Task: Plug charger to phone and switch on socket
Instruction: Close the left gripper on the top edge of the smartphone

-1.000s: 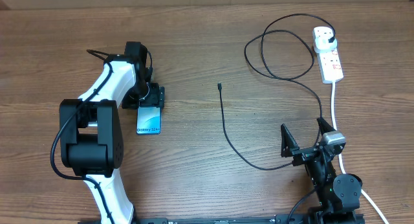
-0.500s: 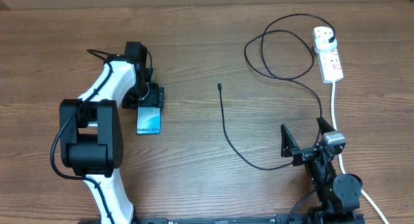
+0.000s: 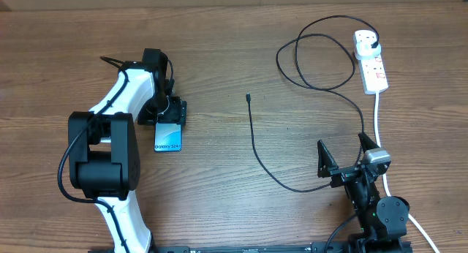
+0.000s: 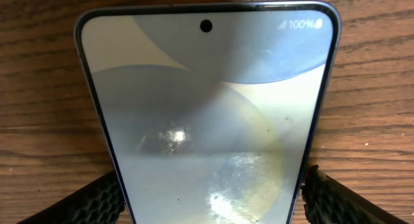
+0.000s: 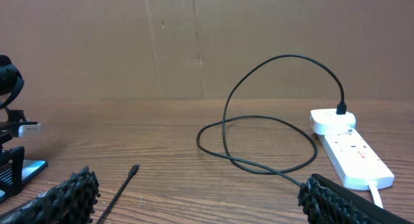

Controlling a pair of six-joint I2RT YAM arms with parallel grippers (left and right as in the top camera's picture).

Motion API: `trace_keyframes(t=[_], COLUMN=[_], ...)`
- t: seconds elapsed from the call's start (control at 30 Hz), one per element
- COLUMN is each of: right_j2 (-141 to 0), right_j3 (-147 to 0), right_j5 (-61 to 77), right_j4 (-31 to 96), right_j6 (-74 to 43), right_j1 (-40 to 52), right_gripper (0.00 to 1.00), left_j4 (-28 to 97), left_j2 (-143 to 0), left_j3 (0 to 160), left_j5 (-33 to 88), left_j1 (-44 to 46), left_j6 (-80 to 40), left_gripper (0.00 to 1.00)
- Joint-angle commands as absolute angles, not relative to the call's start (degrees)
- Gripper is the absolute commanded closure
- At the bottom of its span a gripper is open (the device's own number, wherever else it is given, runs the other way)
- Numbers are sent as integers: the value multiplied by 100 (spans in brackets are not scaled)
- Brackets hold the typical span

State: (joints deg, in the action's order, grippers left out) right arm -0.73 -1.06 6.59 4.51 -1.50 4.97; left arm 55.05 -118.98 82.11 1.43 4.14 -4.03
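Overhead, the phone (image 3: pixel 167 137) lies screen-up at the desk's (image 3: pixel 219 216) left, the left claw (image 3: pixel 170 112) open around its far end. The right claw (image 3: pixel 342 145) stands wide apart and empty near right; the charger (image 3: pixel 251 132) runs to the socket (image 3: pixel 371 61) far right.

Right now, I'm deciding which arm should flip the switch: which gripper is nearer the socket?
Right. The right gripper hangs open on the socket's side of the table, closer to the robot's base; the left gripper is far across it, open around the phone.
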Motion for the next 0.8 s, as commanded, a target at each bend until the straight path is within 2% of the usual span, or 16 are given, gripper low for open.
trace_keyframes(t=[0.0,0.57,0.77], right_j2=[-16,-16,-16], right_j3=[-45,-45,-45], right_j5=[622,622,622], right_j4=[427,427,427], right_j6=[-163,-163,-163], right_j1=[530,530,530], right_gripper=[0,0,0], left_j4=[5522,5483,5483], left_j2=[-12108,-12108,-12108], left_j3=[8023,8023,8025], left_j5=[384,405,405], left_j1=[454,454,451], left_j6=[-340,-342,-342], left_gripper=[19,35,35])
